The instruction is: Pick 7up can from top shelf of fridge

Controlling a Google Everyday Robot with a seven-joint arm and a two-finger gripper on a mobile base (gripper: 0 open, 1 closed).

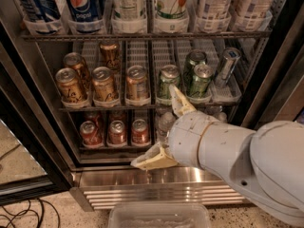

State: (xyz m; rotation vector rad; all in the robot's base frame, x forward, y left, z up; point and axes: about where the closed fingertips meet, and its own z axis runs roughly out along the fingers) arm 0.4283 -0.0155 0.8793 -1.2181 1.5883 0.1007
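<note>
So, 7up can (171,3): upright on the top shelf, its lid cut off by the frame edge, a white can close on either side.
Top shelf (142,35): highest rack visible in the fridge (142,177); Pepsi cans (81,4) sit to the left.
Long axis: vertical.
Gripper (166,129): low, before the bottom rack; fingers spread wide, one above the other, holding nothing.
Direction: can lies well above the gripper, almost straight up and deeper in, past the green cans (168,80) on the middle rack.
Likely need: rise, then roll the wrist so the fingers straddle the can sideways.
</note>
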